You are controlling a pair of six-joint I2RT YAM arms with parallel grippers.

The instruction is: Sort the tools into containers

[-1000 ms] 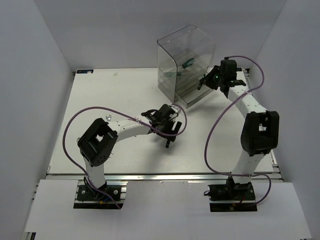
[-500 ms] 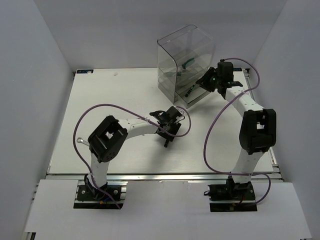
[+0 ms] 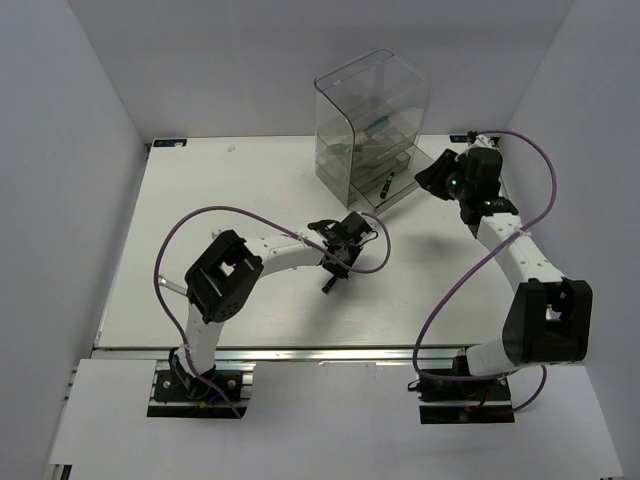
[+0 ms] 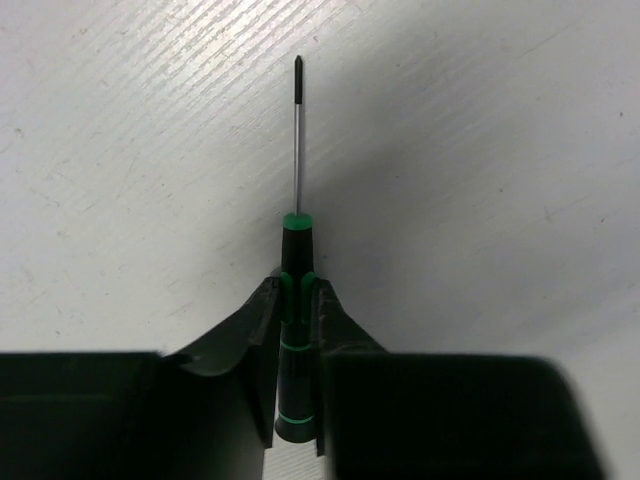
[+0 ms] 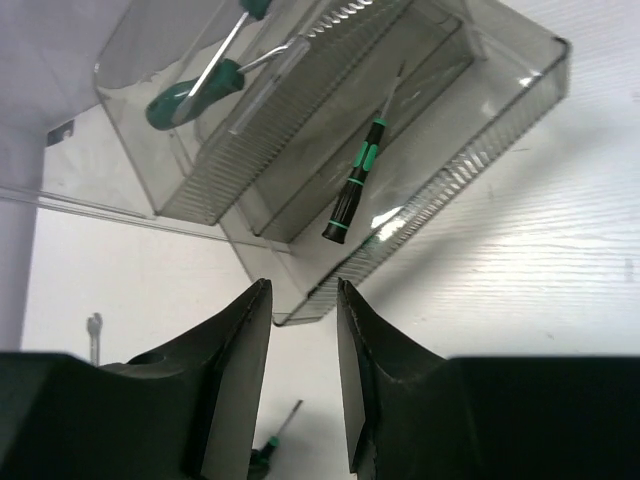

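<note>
My left gripper [image 4: 297, 292] is shut on the green-and-black handle of a small screwdriver [image 4: 297, 232]. Its thin shaft points away over the white table, and I cannot tell if it is lifted. From above, this left gripper [image 3: 336, 262] sits at mid-table, in front of the drawer unit [image 3: 365, 90]. My right gripper [image 5: 303, 292] is open and empty, just off the corner of the pulled-out lower drawer [image 5: 480, 130]. A second screwdriver [image 5: 352, 187] lies in that drawer. The upper drawer [image 5: 250, 120] holds a larger green-handled screwdriver [image 5: 190, 92]. Seen from above, the right gripper [image 3: 428, 178] is right of the unit.
A slim silver wrench [image 5: 93, 325] lies on the table far to the left in the right wrist view. White walls enclose the table on three sides. Purple cables loop from both arms.
My left gripper has shut on the screwdriver at mid-table. My right gripper has opened, left a screwdriver in the lower drawer and drawn back to the right.
</note>
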